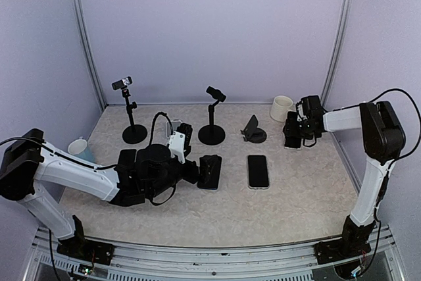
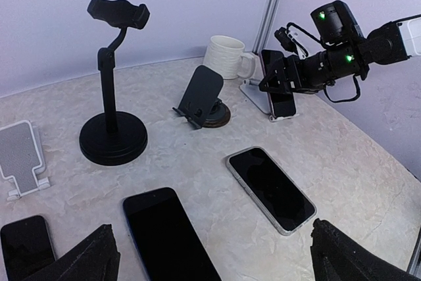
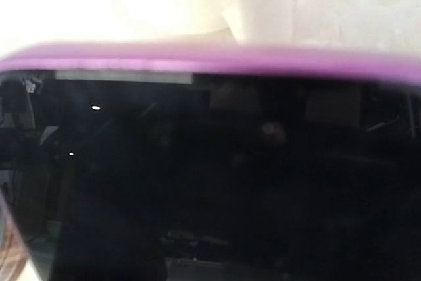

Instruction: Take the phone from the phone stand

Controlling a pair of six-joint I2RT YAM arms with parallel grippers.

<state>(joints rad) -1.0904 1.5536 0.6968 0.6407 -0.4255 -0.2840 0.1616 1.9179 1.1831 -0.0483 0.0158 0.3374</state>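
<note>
Phone: the phone (image 2: 282,102) has a black, glossy screen that is switched off. In the right wrist view (image 3: 210,182) a magenta-purple case rim runs along its upper edge. That view is too close and blurred to show more.
Phone's place: it stands upright, leaning back in the phone stand (image 2: 252,89) at the far right of the worktop (image 2: 368,182), just beside a white mug (image 2: 227,56).
Phone stand: pale and silvery, with a flat foot. The phone's lower edge sits in it.
Right hand: the right hand (image 2: 279,77) is at the phone's upper half, with its fingers to either side of the phone. I cannot tell whether they are clamped on it or only close to it.
Left hand: the left hand (image 2: 220,258) is spread wide apart. Its dark fingers (image 2: 82,258) show at the two lower corners of its own camera, well above the worktop, and it holds nothing.
Other phones: one with a pale rim (image 2: 270,189) and two dark ones (image 2: 168,235) (image 2: 23,245) lie flat, screen up, well apart from the stand.
Other stands: a dark angled stand (image 2: 202,97), a tall black clamp stand (image 2: 112,97) and a small white stand (image 2: 23,156) carry no phone.
</note>
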